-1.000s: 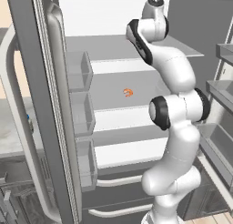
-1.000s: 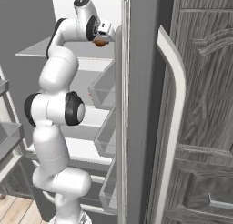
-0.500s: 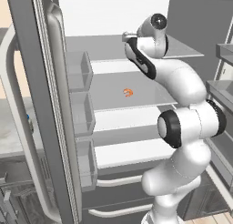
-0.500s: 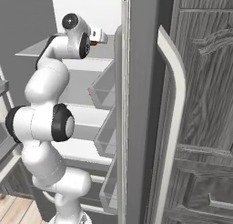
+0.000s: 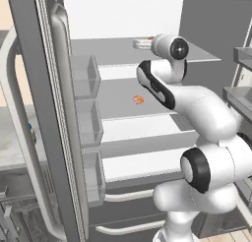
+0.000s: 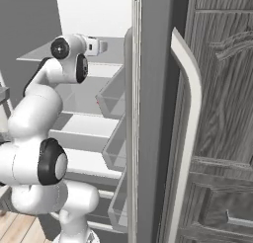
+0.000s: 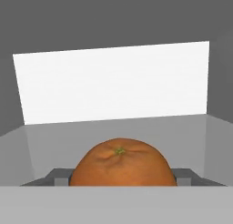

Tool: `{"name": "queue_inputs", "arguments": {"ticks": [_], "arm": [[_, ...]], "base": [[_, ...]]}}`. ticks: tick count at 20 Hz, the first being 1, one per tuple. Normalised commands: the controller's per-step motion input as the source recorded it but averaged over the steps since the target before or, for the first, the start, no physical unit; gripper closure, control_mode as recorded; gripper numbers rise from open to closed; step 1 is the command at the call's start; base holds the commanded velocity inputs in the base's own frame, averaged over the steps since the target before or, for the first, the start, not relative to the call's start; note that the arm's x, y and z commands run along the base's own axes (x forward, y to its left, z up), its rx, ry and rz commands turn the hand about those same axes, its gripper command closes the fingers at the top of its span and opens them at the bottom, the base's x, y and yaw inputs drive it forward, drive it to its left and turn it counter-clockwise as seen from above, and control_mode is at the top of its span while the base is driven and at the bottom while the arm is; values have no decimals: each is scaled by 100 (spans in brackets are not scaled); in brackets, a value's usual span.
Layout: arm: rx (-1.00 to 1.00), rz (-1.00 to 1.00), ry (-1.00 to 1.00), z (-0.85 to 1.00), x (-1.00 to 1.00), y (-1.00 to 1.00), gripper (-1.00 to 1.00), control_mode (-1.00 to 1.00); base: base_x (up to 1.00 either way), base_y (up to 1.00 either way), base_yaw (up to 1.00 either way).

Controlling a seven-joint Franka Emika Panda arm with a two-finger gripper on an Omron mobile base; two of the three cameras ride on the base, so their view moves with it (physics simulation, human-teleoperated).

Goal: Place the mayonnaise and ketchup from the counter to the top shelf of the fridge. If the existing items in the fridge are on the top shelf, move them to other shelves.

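An orange (image 7: pixel 120 164) sits between my gripper's (image 7: pixel 119 178) two fingertips, and the gripper is shut on it. In the left base view the gripper (image 5: pixel 140 42) reaches over the grey top shelf (image 5: pixel 106 51) of the open fridge, pointing at the white back wall. From the right base view the hand (image 6: pixel 100 45) is at the same top-shelf height. I cannot tell whether the orange touches the shelf. A small orange-red item (image 5: pixel 139 100) lies on the second shelf. The mayonnaise and the ketchup are out of view.
The open left fridge door (image 5: pixel 54 113) carries clear bins (image 5: pixel 87 76) close to the arm. The right door with its long handle (image 6: pixel 190 118) stands open on the other side. Lower shelves and drawers (image 5: pixel 128 194) lie below the arm.
The arm has drawn back and down, carrying the hand from deeper inside the fridge toward its front, over the top shelf. The grip has stayed the same.
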Motion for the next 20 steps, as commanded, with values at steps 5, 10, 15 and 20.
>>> {"name": "queue_inputs", "arguments": {"ticks": [5, 10, 15, 20], "arm": [[-3, 5, 9, 87, -100, 0, 100, -100], [-9, 10, 8, -1, -100, -2, 100, -100], [-20, 16, 17, -100, -100, 0, 100, -100], [-28, 7, 61, -100, -100, -16, 100, -100]], "base": [[0, 0, 0], [0, 0, 0], [0, 0, 0], [0, 0, 0]]}}
